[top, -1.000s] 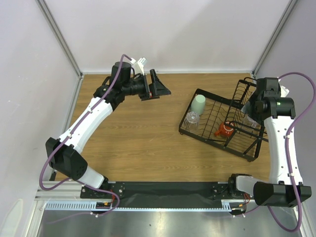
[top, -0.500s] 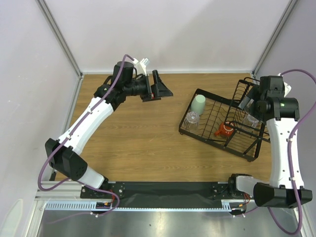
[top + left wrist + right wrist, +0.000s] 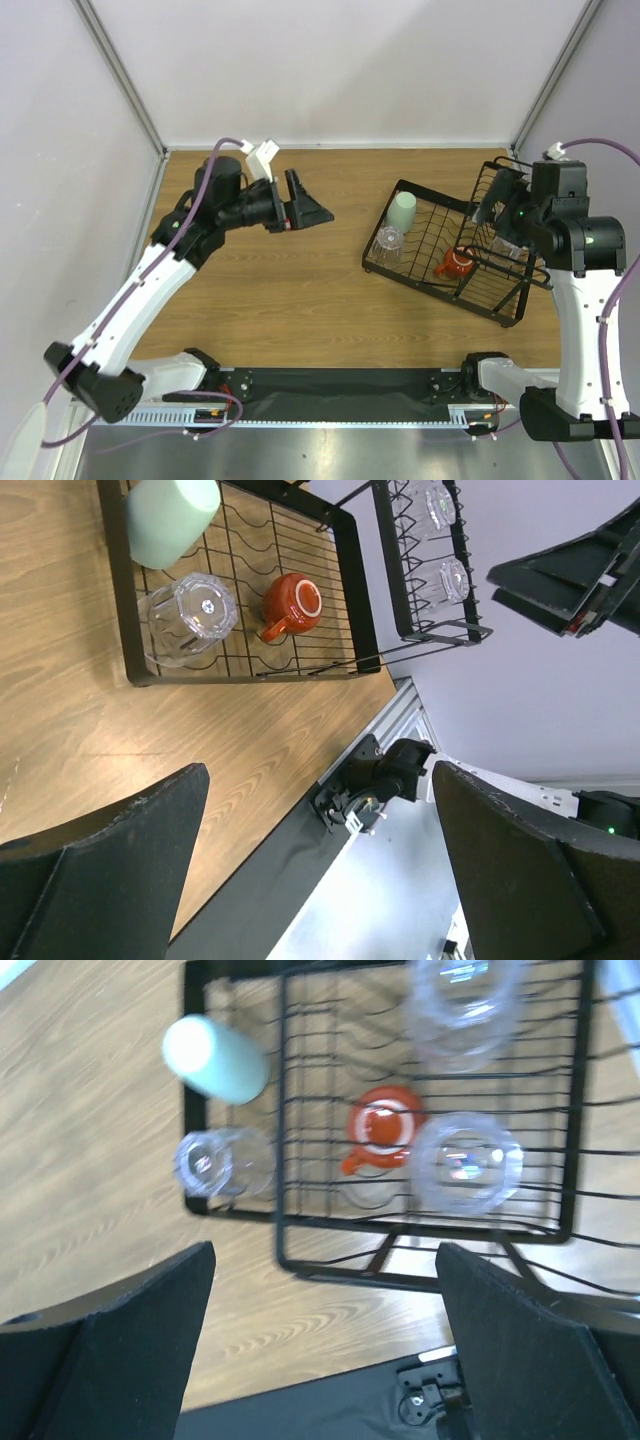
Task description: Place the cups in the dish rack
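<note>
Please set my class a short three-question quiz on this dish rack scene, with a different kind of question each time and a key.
1. True or false: the orange-red mug lies on the bare table, outside the dish rack.
2. How many clear tumblers are in the taller basket? A one, B two, C four.
3. Fill in: the jaws of the left gripper and right gripper are both ____, holding nothing.

Key: 1 false, the orange-red mug is inside the dish rack; 2 B; 3 open.

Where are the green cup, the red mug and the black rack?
green cup (image 3: 172, 515), left wrist view, on its side wall.
red mug (image 3: 292, 598), left wrist view, on its round body.
black rack (image 3: 356, 590), left wrist view, on the tray's rim bar.
</note>
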`<state>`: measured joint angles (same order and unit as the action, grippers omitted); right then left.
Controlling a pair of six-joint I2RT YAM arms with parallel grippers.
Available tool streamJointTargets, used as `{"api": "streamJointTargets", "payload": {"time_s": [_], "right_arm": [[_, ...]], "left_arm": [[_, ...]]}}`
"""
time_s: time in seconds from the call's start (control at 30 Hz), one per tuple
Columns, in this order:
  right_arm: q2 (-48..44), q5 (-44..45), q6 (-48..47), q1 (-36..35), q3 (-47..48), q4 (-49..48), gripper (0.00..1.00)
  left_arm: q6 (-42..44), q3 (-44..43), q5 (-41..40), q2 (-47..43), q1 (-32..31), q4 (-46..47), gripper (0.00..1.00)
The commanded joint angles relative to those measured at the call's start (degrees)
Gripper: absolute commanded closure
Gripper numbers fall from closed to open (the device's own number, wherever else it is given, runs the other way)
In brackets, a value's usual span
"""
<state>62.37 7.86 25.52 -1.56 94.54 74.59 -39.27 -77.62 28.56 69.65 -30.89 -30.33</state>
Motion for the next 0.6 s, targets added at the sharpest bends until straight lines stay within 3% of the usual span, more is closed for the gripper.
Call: {"api": "streamJointTargets", "payload": {"time_s": [0.0, 0.33, 0.57], "right_arm": [[0.12, -6.45, -1.18, -3.78, 1.08, 0.12, 0.00], [2.85, 2.23, 5.93, -22.59, 3.63, 3.19, 0.00], [-2.16, 0.77, 6.21, -24.72, -1.02, 1.97, 0.00]], "left_arm": [[-2.21, 3.34, -2.54, -4.51, -0.22, 0.53, 0.00], [-9.33, 15.12, -3.42, -18.31, -0.31, 0.44, 0.00], [-14.43, 24.08, -0.97, -25.87, -0.31, 5.09, 0.00]]}}
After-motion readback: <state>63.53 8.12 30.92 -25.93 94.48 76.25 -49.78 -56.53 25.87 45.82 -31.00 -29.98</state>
